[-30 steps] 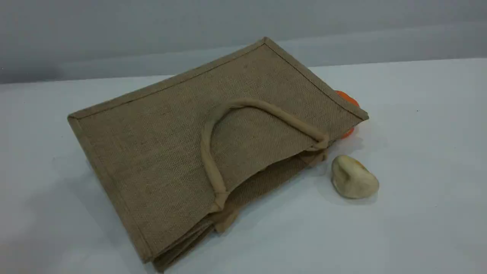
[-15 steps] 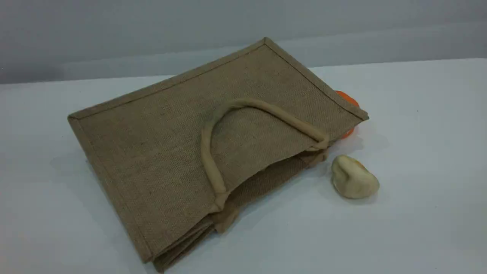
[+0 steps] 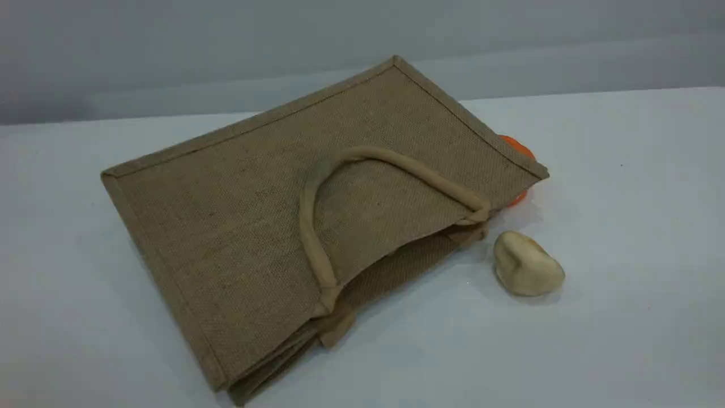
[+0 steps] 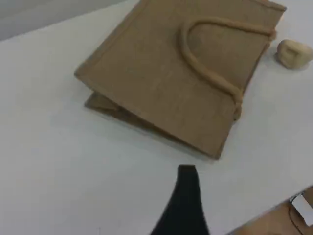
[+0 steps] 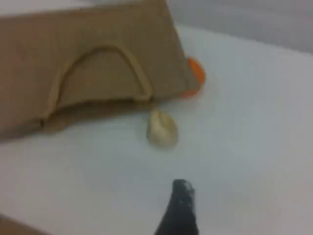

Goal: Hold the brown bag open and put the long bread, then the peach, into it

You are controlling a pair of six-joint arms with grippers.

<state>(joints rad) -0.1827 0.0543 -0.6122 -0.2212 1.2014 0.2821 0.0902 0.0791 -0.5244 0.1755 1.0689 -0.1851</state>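
White table (image 3: 623, 238), grey wall: the brown bag (image 3: 226, 215) lies flat at centre, its mouth toward a pale lump (image 3: 527, 263); no long bread shows in any view. The coarse weave looks light, floppy and easy to grip, and is probably best taken by the padded handle (image 3: 306, 221) on top. Only the wrist views show the left gripper (image 4: 187, 176) and right gripper (image 5: 182, 191), both spread wide over bare table, holding nothing; the left wrist view misses the orange fruit (image 3: 516, 147).

On my table (image 3: 623, 294) I count: brown bag (image 3: 243, 209), one; loop handle (image 3: 306, 221) in full sight on it, one; pale lumpy stone-like piece (image 3: 527, 265), one; orange round fruit (image 3: 518, 148), one, mostly hidden behind the bag.
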